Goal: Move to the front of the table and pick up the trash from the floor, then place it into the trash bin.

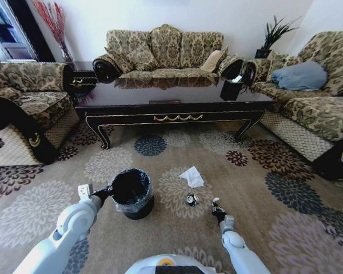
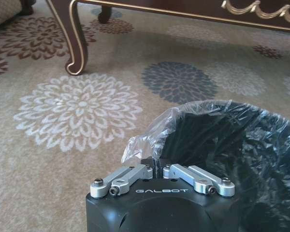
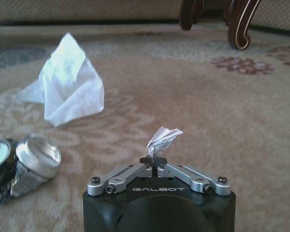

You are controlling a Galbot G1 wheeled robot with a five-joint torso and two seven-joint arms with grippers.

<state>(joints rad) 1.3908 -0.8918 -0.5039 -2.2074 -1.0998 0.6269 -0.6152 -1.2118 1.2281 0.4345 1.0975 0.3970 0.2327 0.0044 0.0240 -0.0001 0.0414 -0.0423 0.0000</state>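
Looking down from your head camera, the trash bin point(image 1: 132, 193) stands on the carpet before the coffee table point(image 1: 171, 108), your left end effector point(image 2: 157, 169) clamps its liner, and your right end effector point(image 3: 156, 162) pinches a wrapper scrap point(image 3: 163, 138) near the tissue point(image 3: 70, 82).

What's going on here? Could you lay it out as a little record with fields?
Place: patterned carpet in front of the table
Left gripper: fingers shut on the liner at the trash bin's rim
Right gripper: low over the carpet, fingers shut on a small wrapper scrap
On the floor: white tissue, crushed can
Inside the bin: too dark to tell
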